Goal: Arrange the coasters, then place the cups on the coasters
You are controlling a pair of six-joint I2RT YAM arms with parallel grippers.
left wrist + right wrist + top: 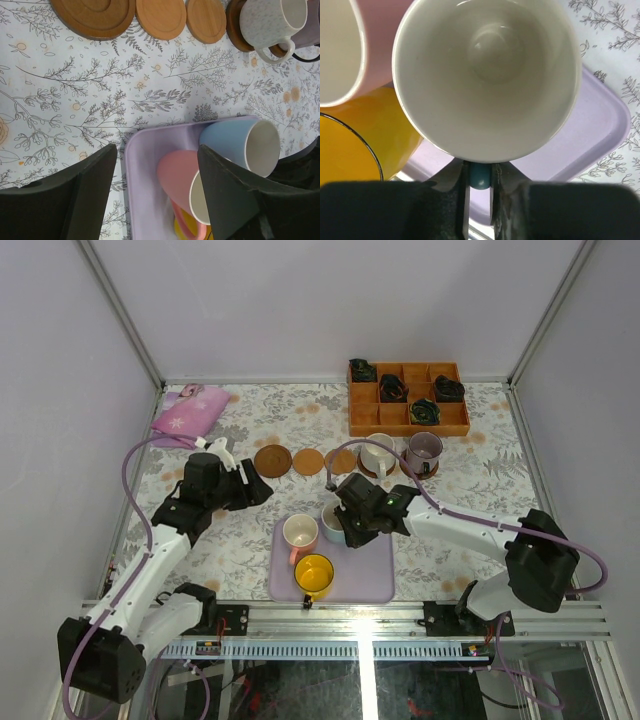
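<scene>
The right jaws were pinched on the blue handle [480,176] of the light blue cup [485,75], which stood upright in the far part of the lavender tray [372,572]. Touching it on the left was the cream cup with the pink handle [300,532]. The yellow cup [314,575] stood nearer the tray's near edge. The tray itself lay at the middle of the surface's [470,490] near edge.

The left jaws were spread and held nothing, above the surface just off the tray's far left corner.

Toward the far edge, three bare coasters [95,17] [161,17] [206,20] lay side by side in a row. At the row's right end the plain cream-white cup [270,20] stood on a fourth coaster [234,36]. The pale purple cup [423,450] stood just beside it on a fifth [408,469], mostly hidden. Behind them, the orange-brown compartment box [408,425] sat against the far edge. A pink pouch [190,410] lay in the far left corner.
</scene>
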